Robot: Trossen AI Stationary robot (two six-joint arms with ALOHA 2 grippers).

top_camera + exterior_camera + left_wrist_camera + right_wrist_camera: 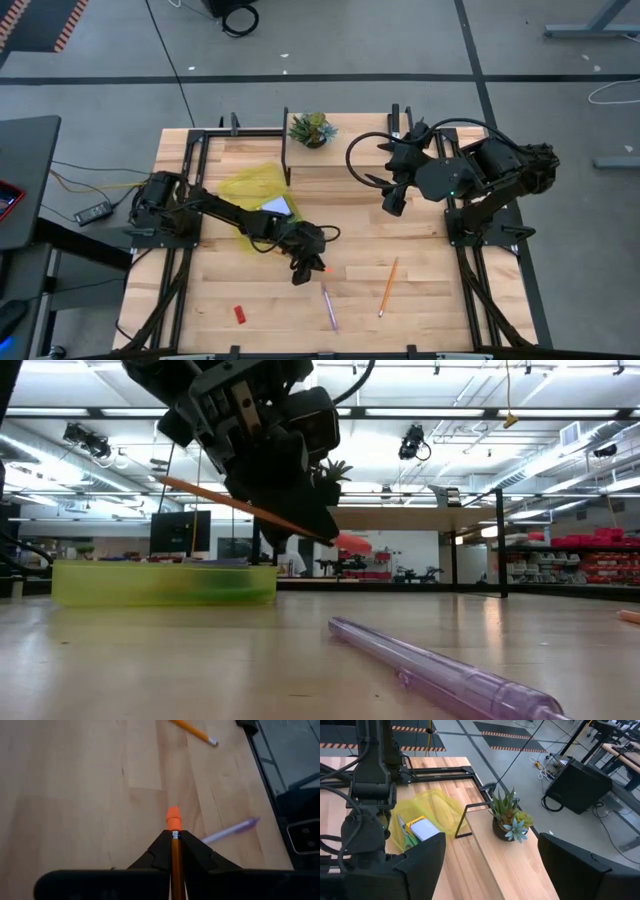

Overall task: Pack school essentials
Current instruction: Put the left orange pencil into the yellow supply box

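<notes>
**A:** What has the left hand (303,268) got?

**B:** Its fingers are clamped on an orange pencil (175,851), lifted clear of the desk (430,300). The wrist view shows the eraser end poking out just past the fingertips, and the low view shows the shaft slanting back out behind the hand.

**A:** How should a pencil like that handle?

**B:** Probably light and stiff, with a thin, smooth shaft that could swivel in a pinch. Held near one end, as it is here, it may tip; a grip nearer the middle would likely be steadier. The point is the fragile part.

**A:** And the other loose things?

**B:** A second orange pencil (388,287) lies on the desk, right of the left hand. The purple pen (329,307) lies just in front of that hand; being round and slick, it may roll, so it is best pinched across the barrel. The small red eraser (239,314) sits well apart, near the front edge.

**A:** What about the container?

**B:** It is a translucent yellow-green pouch (250,185) lying on the desk beside the left arm. It looks soft and floppy. Inside it the right wrist view shows the pale blue notepad (426,829), a yellow crayon box (415,823) edge and green scissor handles (407,838).

**A:** And the right arm?

**B:** It waits raised over the far right of the desk, right hand (393,203) with fingers apart, holding nothing. The potted plant (311,129) stands at the far edge.
</notes>
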